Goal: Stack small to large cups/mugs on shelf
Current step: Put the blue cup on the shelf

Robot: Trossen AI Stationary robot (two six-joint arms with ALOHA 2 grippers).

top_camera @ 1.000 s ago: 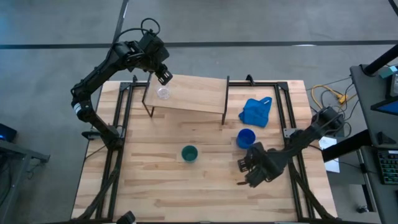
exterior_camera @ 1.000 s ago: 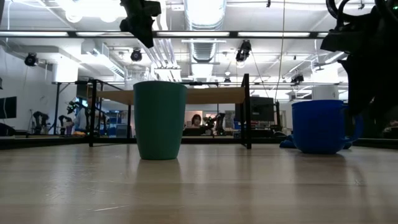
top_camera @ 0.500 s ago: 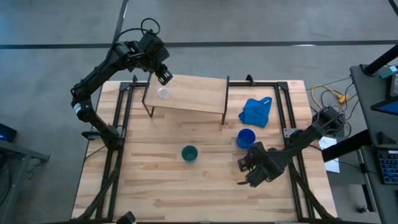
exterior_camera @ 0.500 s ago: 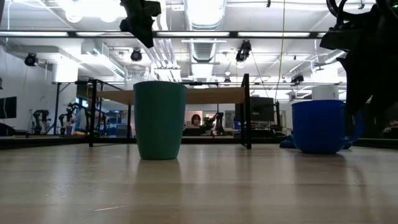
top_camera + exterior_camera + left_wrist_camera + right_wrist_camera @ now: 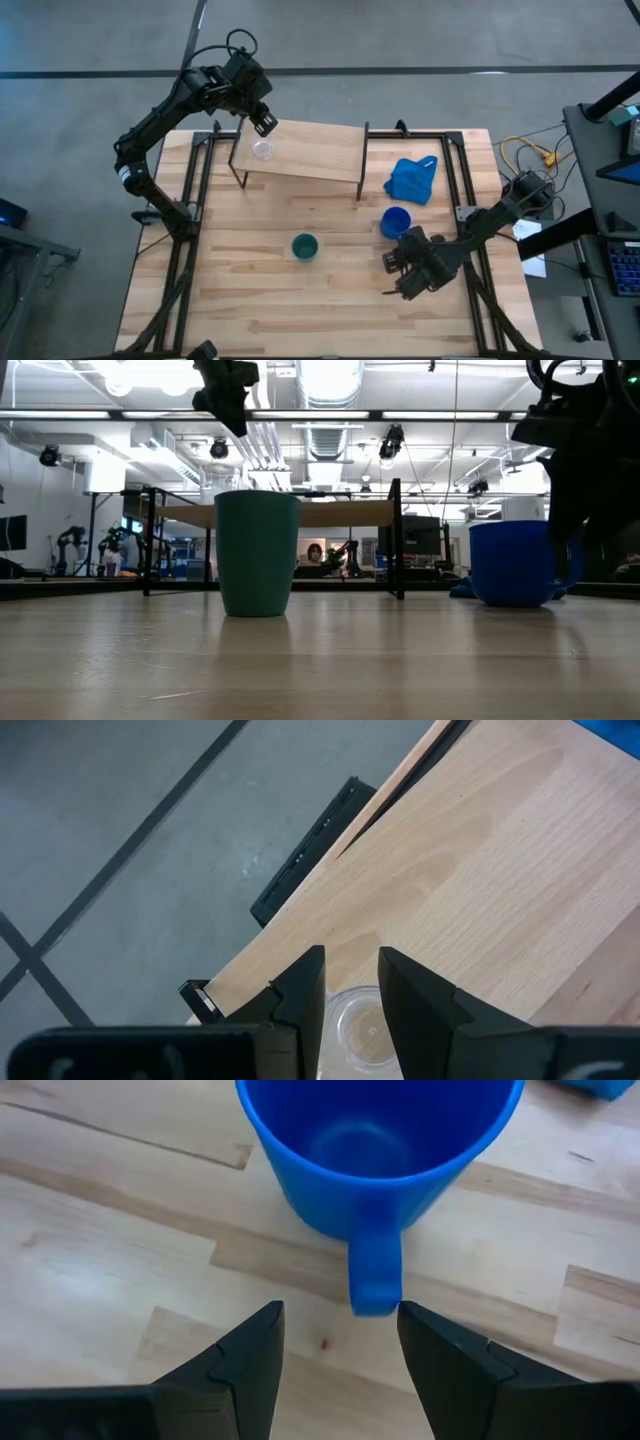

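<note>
The tiny clear glass cup (image 5: 262, 150) stands upright on the left end of the shelf (image 5: 310, 152), a light-wood board on dark legs. My left gripper (image 5: 262, 122) hovers open just above and beyond it; in its wrist view the glass cup (image 5: 362, 1028) shows between and below the fingers. The blue mug (image 5: 396, 222) stands on the table, its handle (image 5: 375, 1285) pointing at my open right gripper (image 5: 340, 1342), whose fingers stand short of it on either side. The dark green cup (image 5: 304, 246) stands upright near the table's middle.
A crumpled blue cloth (image 5: 412, 178) lies on the table right of the shelf, just beyond the blue mug. Dark metal frame rails run along the table's left and right sides. Bare planks (image 5: 250, 300) spread across the near half of the table.
</note>
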